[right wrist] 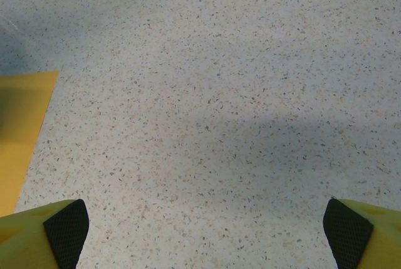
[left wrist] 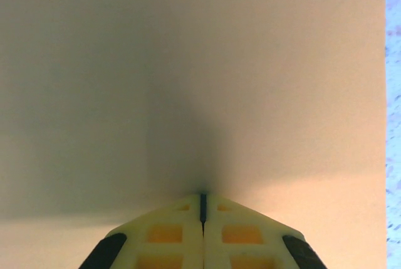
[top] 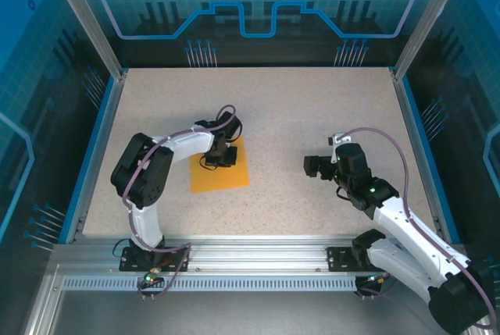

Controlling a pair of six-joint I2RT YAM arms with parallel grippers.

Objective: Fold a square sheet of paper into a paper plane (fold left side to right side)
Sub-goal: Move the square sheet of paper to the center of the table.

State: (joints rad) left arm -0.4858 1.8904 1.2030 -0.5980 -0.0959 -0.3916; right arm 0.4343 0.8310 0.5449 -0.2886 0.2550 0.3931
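The square sheet of paper [top: 226,179] lies flat on the tabletop [top: 312,108], left of centre, and your left pincer [top: 222,155] is planted on its far half. From the left wrist you see that pincer [left wrist: 202,216] with its jaws closed tight together, tips down against the orange sheet [left wrist: 263,93]. That reads as pressing or pinning. You cannot tell whether a layer is nipped between them. A closed tip makes a narrow point, good for holding the sheet in place or running a crease. Moving right, bare tabletop separates the sheet from your right pincer [top: 316,166], which hovers well apart. Its wrist view shows the pincer [right wrist: 207,228] spread wide and empty, with the sheet's corner [right wrist: 22,137] off to one side, likely parked clear of the fold
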